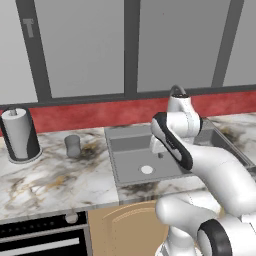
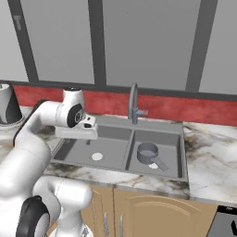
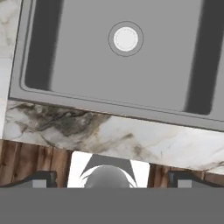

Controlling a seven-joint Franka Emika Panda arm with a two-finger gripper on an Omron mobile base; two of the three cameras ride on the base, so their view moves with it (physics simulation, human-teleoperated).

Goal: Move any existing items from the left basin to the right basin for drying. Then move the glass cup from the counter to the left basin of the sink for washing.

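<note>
Hovering above the left basin [image 2: 106, 148], the claw [image 2: 88, 140] points straight down and holds nothing; in the hand view its tips [image 3: 41, 179] sit wide apart at the bottom edge, so it is spread. Below it, the basin's white drain [image 3: 126, 38] lies on a bare grey floor, and the near bench [image 3: 109, 135] edge runs along the basin's rim. Across the divider, the pan [image 2: 149, 153] rests in the right basin [image 2: 173, 139], handle pointing toward the near right corner. Behind the divider stands the faucet [image 2: 133, 102]. Well to the left on the bench, the cup [image 1: 73, 145] stands upright, near a paper towel roll [image 1: 19, 132].
</note>
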